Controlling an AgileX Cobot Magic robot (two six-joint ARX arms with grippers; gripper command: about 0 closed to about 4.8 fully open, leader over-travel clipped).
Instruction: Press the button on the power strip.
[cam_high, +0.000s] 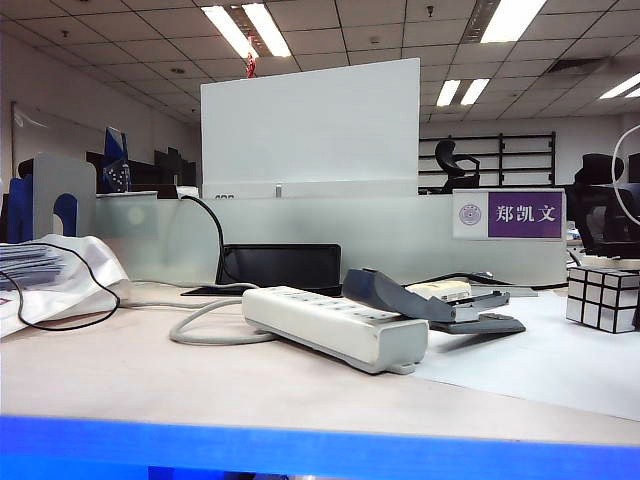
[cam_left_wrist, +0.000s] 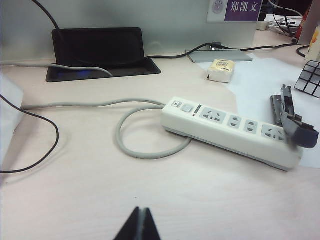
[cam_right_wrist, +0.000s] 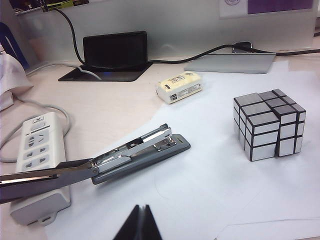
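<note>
Wrist views show both clenched claws, left claw (cam_left_wrist: 140, 225) and right claw (cam_right_wrist: 140, 223), short of the smooth oblong power strip (cam_left_wrist: 232, 129).

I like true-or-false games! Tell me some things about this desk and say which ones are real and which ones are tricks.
1. The stapler is flipped open, its top arm lying over the power strip. True.
2. The mirror cube sits on top of the power strip. False: it stands on the white paper.
3. The left gripper is pressing the button. False: it is shut and away from it.
4. The right gripper is shut and holds nothing. True.
</note>
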